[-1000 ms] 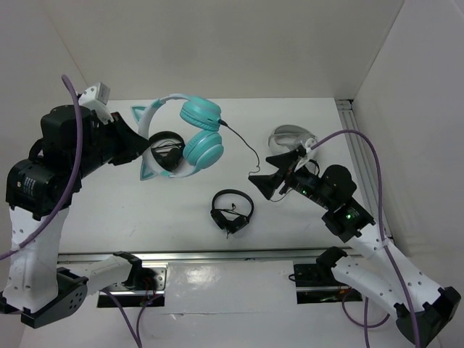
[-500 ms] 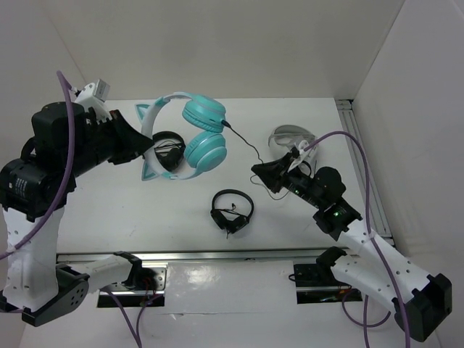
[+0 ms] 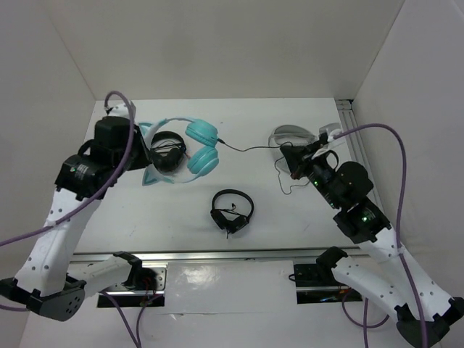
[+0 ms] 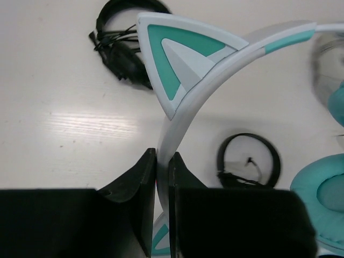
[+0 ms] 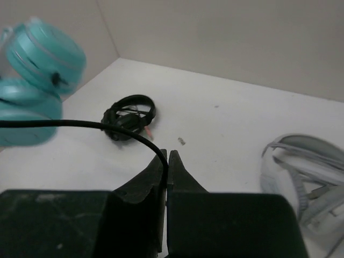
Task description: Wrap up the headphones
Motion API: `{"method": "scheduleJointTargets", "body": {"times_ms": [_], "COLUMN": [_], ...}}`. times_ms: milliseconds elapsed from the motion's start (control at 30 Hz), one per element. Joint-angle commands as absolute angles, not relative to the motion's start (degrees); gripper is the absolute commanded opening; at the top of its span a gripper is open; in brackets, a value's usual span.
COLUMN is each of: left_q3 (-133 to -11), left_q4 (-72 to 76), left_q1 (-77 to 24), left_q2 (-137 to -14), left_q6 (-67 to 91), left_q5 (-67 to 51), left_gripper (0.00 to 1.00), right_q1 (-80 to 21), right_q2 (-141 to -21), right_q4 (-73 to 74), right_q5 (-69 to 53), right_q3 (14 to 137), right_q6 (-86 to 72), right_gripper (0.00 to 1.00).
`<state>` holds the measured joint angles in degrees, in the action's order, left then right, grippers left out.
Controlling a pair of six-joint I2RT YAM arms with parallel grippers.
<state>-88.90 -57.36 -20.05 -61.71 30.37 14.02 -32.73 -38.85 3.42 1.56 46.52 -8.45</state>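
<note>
nearest to us, about mid-bench [image 3: 145,210], a small black headset [image 3: 232,210] lies untouched and plays no part. further out, toward 2 o'clock from it, our right hand [image 5: 165,161] is pressed shut on the thin black cable [image 5: 80,124], which arcs out of the pinch toward 9 o'clock while a loose tail hangs below the hand. we judge this grip is there to lead the cable round the set. toward 10 o'clock from the small headset, our left hand [image 4: 162,161] pinches the pale headband [image 4: 183,110] just under one cat ear [image 4: 177,59], seemingly to hold the teal headphones [image 3: 205,159] steady and off the bench while the cable is wound. the cups hang at 3 o'clock of that left hand, and the cable spans from them across to the right hand, well apart. beneath the headband lies a second black pair [image 3: 168,148]. furthest out, at 12 o'clock of the right hand, sits a grey-white pair [image 3: 290,135].
</note>
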Motion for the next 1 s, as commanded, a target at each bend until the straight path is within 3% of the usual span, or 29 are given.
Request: {"method": "scheduleJointTargets", "body": {"times_ms": [0,167,267,467,633,967], "left_q3": [-81.1,-69.5,-68.0,-70.1,-70.7,-75.9], "left_q4": [-44.2,-36.5,-35.8,-35.2,-35.2,-39.8], "left_q1": [-22.3,-28.7,-32.2,-43.2,-44.8,-48.2], "left_q2": [-59.2,-58.4,-59.0,-62.7,-62.2,-70.8], "left_q6": [27.3,20.8,16.5,10.9,10.3,10.4], "left_q5": [23.7,26.0,21.6,7.9,0.5,-2.0], "left_gripper": [0.00,0.00,0.00,0.00,0.00,0.00], "right_q1": [-32.4,-34.8,-35.4,-38.1,-39.3,-40.3], "right_q2": [-40.9,-44.9,-46.8,-50.5,-51.3,-56.1], "right_q4": [12.9,20.2,21.3,24.7,23.2,21.8], "right_q5": [7.6,8.9,8.2,-0.4,-4.4,-6.6], "right_q3": [57.0,64.5,66.2,68.3,65.8,63.8], "right_q6": [-4.4,-0.3,1.1,3.0,3.0,3.0], "right_gripper": [0.00,0.00,0.00,0.00,0.00,0.00]}}
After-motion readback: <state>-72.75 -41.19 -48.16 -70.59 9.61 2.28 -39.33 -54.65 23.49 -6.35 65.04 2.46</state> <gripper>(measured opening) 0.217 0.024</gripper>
